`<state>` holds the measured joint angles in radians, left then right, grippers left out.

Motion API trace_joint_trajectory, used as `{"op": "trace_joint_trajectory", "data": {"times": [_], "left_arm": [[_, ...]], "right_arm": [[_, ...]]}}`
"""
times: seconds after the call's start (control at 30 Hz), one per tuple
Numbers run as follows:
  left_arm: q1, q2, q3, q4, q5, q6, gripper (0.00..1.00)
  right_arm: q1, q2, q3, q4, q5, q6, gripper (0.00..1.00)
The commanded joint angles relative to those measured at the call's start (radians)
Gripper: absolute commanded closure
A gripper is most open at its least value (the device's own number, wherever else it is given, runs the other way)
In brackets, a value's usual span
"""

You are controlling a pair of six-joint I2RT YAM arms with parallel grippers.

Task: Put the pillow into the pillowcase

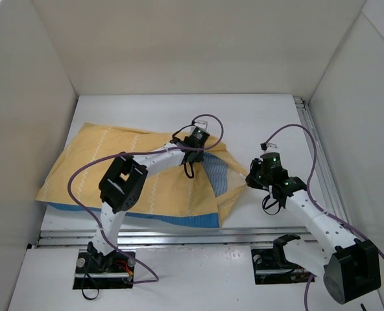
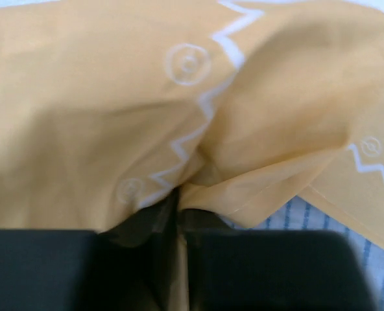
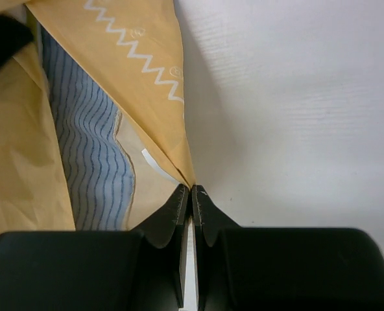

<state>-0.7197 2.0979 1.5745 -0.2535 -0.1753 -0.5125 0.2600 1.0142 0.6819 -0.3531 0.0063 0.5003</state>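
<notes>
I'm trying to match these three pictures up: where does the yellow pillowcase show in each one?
Top view: the yellow pillowcase lies spread across the left and middle of the table.
Left wrist view: it fills nearly the whole picture, bunched in the middle.
Right wrist view: it takes the upper left, one corner running down to the right gripper.
Shared landmark: the blue-striped patch at its open end, seen in all three.

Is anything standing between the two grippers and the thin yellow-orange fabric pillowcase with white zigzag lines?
Nothing visible does. The left gripper is shut on a fold of the yellow-orange fabric pillowcase, and the right gripper pinches its corner right at the fingertips.
</notes>
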Motion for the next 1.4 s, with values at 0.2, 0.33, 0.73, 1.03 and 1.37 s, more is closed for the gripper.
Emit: {"op": "trace_joint_trajectory", "data": {"times": [0.2, 0.33, 0.73, 1.03, 1.37], "left_arm": [[0.066, -0.124, -0.016, 0.062, 0.135, 0.112, 1.00], [0.075, -0.198, -0.022, 0.083, 0.330, 0.181, 1.00], [0.085, -0.392, -0.051, 0.017, 0.572, 0.307, 1.00], [0.094, -0.421, -0.060, -0.073, 0.593, 0.374, 1.00], [0.118, -0.476, -0.070, -0.015, 0.953, 0.393, 0.99]], "right_arm": [[-0.008, 0.015, -0.031, 0.025, 0.008, 0.011, 1.00], [0.010, 0.056, -0.047, 0.068, -0.031, 0.014, 1.00], [0.093, 0.196, -0.077, 0.241, -0.109, 0.044, 1.00], [0.101, 0.163, -0.073, 0.275, -0.046, 0.052, 1.00], [0.096, 0.314, 0.037, 0.543, -0.235, 0.060, 1.00]]}}
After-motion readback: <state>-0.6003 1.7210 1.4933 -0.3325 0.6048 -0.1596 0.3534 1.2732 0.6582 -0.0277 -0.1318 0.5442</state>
